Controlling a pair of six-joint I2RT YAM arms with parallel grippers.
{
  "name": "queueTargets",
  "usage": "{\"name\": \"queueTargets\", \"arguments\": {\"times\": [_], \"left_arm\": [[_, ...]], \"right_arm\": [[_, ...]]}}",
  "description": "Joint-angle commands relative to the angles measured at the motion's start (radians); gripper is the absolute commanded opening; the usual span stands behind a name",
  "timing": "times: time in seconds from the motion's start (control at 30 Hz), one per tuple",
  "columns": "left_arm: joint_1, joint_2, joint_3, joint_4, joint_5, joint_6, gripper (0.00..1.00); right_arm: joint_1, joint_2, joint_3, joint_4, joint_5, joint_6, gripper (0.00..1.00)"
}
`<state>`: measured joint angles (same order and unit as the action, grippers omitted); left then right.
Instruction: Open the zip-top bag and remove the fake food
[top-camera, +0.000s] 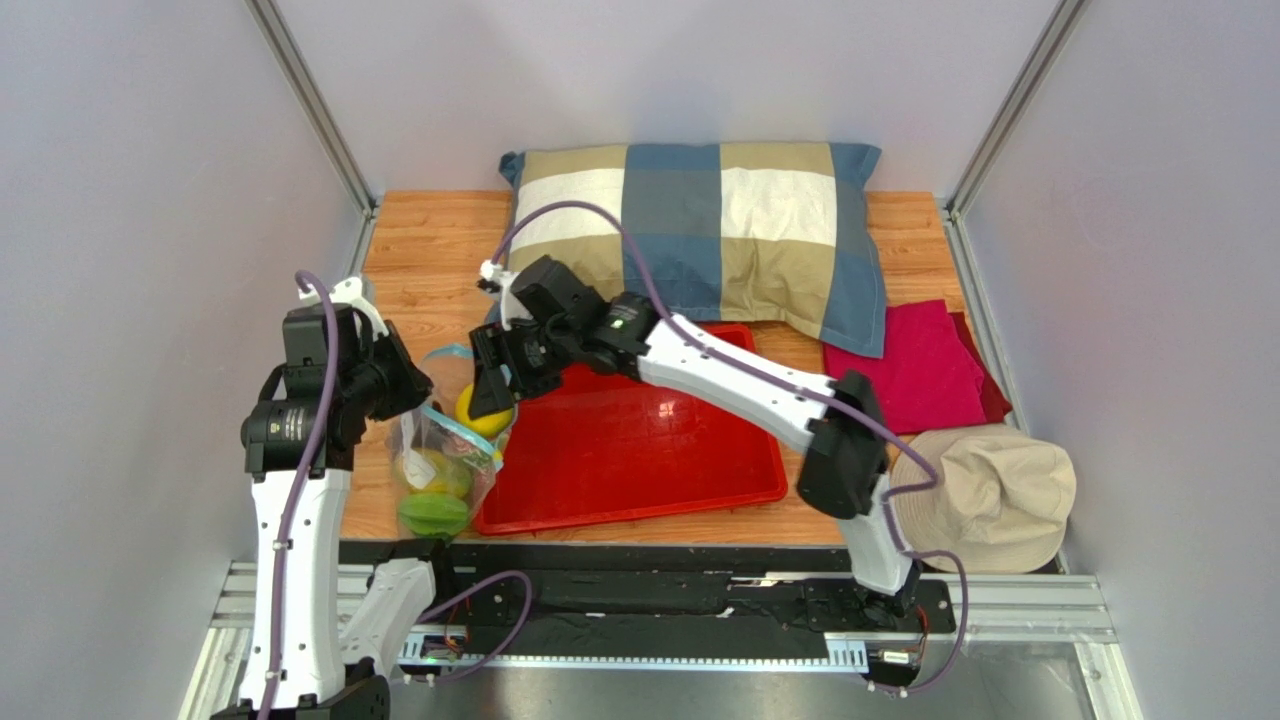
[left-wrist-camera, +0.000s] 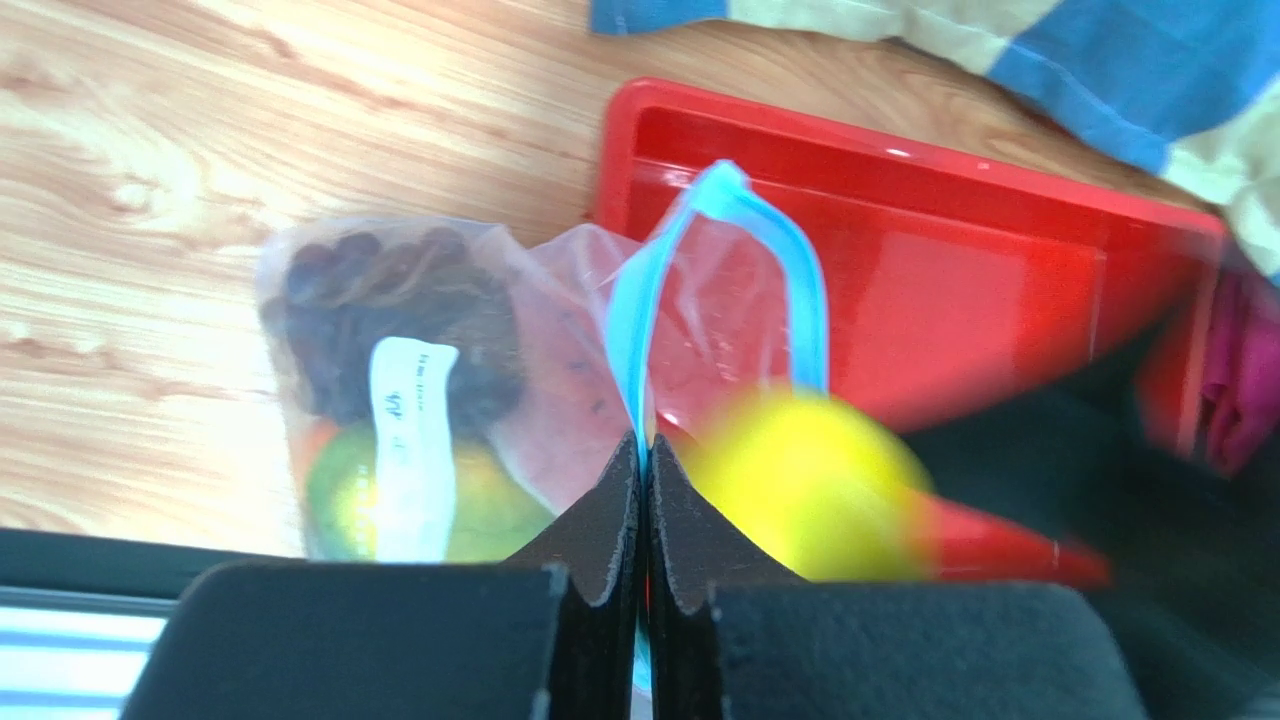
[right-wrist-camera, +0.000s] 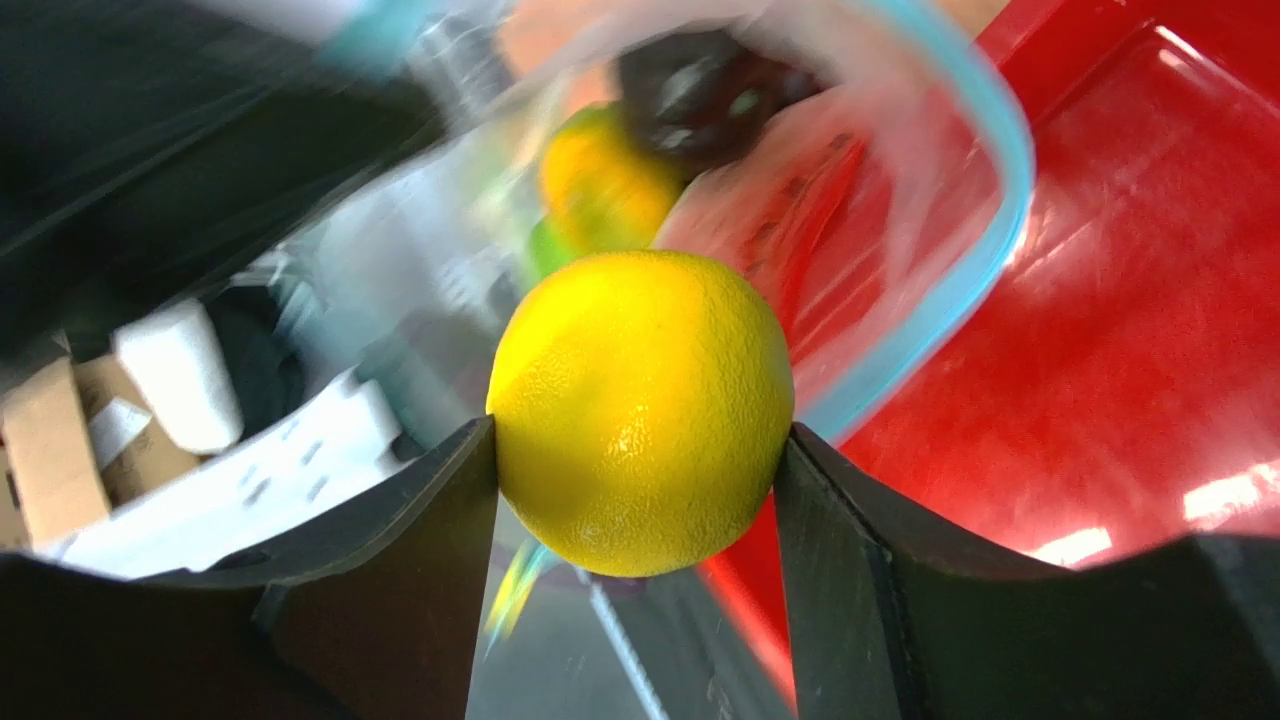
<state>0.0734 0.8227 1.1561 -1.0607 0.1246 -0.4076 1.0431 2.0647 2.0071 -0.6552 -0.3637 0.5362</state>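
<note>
pale grey walls (top-camera: 135, 180) box in a wooden worktop (top-camera: 436, 240), with metal posts in the far corners.

starting at the left, the left tool (left-wrist-camera: 643, 480) has its jaws pressed fully together. it is pinching the blue-green zip strip (left-wrist-camera: 718, 225) of the zip-top bag (top-camera: 436, 458).

the bag lies off the tray's left edge. its long axis runs 6 to 12 o'clock in the top view, with the closed bottom at 6 by the near edge and the mouth up at 12. the zip strip bows into an open loop.

inside the bag are dark grapes (left-wrist-camera: 391, 293) and a green-orange fruit (left-wrist-camera: 338, 503) behind a white label, and a green piece (top-camera: 436, 515) sits at the near end.

next across, the right tool (right-wrist-camera: 636, 438) hangs at the bag's mouth. its jaws are part open and clamped on either side of a yellow citrus (right-wrist-camera: 642, 375).

the red tray (top-camera: 646, 450) fills the middle, with a plaid pillow (top-camera: 706, 225) at its 12 o'clock. a magenta cloth (top-camera: 917, 368) lies at 3, and a beige cap (top-camera: 992, 495) sits at 4 on the near right corner.
</note>
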Motion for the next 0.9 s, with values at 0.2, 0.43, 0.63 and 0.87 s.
{"name": "queueTargets", "arguments": {"times": [0.2, 0.43, 0.63, 0.87], "left_arm": [[0.002, -0.01, 0.056, 0.008, -0.049, 0.033, 0.0], [0.002, -0.037, 0.025, 0.044, 0.032, -0.016, 0.0], [0.002, -0.048, 0.027, 0.061, 0.073, -0.03, 0.0], [0.002, -0.053, 0.022, 0.08, 0.15, -0.027, 0.0]], "right_arm": [[-0.15, -0.373, -0.454, -0.064, 0.048, -0.179, 0.04], [-0.23, -0.312, -0.603, -0.034, 0.072, -0.183, 0.31], [-0.229, -0.255, -0.599, -0.055, 0.085, -0.194, 0.68], [-0.193, -0.293, -0.415, -0.153, 0.186, -0.257, 0.95]]}}
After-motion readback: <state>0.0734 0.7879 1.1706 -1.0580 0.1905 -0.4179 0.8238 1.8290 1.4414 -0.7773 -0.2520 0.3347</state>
